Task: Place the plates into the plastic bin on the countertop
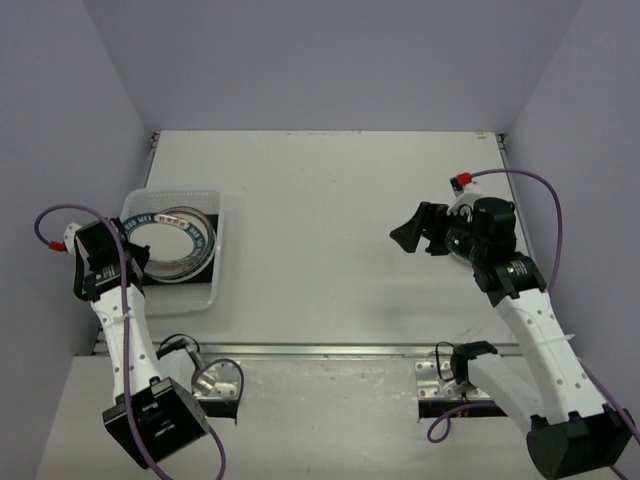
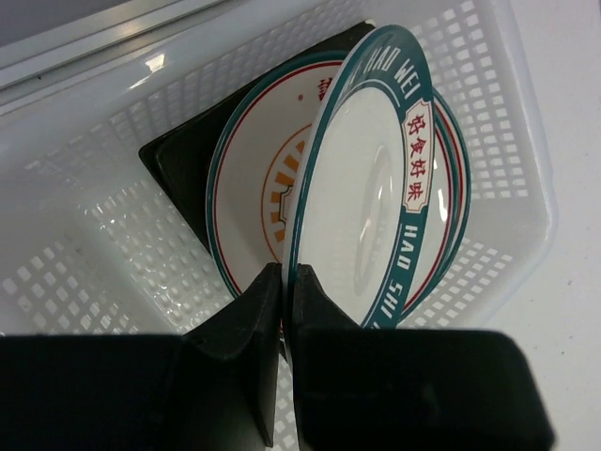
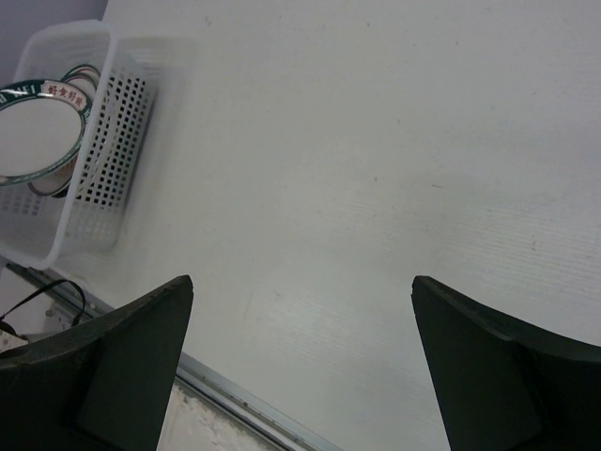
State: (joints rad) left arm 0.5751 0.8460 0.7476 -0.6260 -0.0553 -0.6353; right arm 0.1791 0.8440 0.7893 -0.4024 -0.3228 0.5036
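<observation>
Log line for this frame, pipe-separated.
left gripper: shut on teal-banded plate, tilted over stacked plates in plastic bin | right gripper: open, empty, above countertop

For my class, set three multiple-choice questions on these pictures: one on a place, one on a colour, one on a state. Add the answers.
1. Where on the table is the bin?
A left side
B centre
C right side

2. What colour is the rim band of the plate in the left pincer?
A yellow
B teal
C purple

3. How is the right pincer?
A shut on a plate
B shut on the bin
C open, empty

Answers:
1 A: the top view shows it at the left edge.
2 B: the wrist view shows a teal band.
3 C: its jaws stand wide apart over bare table.
</observation>
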